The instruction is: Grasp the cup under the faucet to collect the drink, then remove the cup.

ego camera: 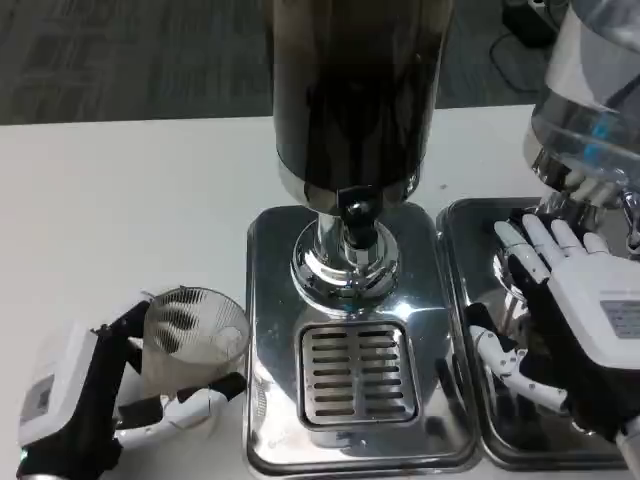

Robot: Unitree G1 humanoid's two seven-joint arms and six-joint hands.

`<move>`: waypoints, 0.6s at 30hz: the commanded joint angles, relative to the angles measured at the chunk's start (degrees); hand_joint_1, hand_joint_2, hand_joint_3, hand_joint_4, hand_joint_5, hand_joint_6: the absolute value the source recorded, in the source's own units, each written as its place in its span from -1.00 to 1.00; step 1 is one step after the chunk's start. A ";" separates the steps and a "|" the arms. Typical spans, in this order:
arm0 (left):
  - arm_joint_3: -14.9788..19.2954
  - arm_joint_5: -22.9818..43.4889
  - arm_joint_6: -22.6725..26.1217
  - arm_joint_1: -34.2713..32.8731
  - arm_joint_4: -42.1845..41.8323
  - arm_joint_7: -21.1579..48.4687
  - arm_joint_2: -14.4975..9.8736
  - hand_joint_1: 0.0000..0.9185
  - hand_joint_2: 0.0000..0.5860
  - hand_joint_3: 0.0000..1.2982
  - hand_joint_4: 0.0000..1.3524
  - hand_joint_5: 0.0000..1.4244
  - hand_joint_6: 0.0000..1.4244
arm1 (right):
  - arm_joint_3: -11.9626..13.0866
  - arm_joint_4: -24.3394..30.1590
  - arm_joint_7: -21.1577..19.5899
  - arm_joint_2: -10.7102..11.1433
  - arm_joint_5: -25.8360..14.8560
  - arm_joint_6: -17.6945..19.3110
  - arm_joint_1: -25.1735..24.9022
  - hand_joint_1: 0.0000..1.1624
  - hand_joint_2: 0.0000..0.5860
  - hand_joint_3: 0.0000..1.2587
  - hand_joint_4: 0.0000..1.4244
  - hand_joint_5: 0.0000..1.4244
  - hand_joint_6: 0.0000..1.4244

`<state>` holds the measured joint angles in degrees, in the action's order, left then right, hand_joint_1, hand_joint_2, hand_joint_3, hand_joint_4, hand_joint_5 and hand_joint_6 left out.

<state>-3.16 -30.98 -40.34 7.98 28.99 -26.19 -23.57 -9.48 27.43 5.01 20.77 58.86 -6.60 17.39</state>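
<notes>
the robot's left hand (95,395) grips a clear cup (192,340) upright on the white bench (120,210), the cup standing just off the hand's inner side, left of the drip tray (357,372) and not yet under the faucet (356,212). the right hand (570,310) waits with fingers spread, holding nothing, over the neighbouring dispenser's base (480,225). the step likely calls for keeping the cup level, sliding it across onto the grate and centring its mouth beneath the spout before any pour.
</notes>
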 commanded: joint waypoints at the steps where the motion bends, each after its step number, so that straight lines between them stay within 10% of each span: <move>1: 0.32 -0.76 -1.93 -0.09 -0.62 -3.02 0.26 0.30 -0.52 -0.27 -0.24 0.10 0.22 | 0.22 0.47 0.10 0.07 -0.24 0.18 0.10 -0.56 0.49 -0.88 -1.00 -1.00 -1.00; 18: -0.08 -2.26 -3.03 -2.55 -5.26 -5.18 0.70 0.36 -0.52 -0.23 -0.20 0.13 0.28 | 0.69 0.88 -0.29 0.17 -0.21 0.27 0.36 -0.55 0.52 -0.88 -1.00 -1.00 -1.00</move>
<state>-3.15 -34.17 -41.28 8.09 25.52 -31.16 -23.30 -9.38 27.43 5.00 20.76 58.86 -6.59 17.54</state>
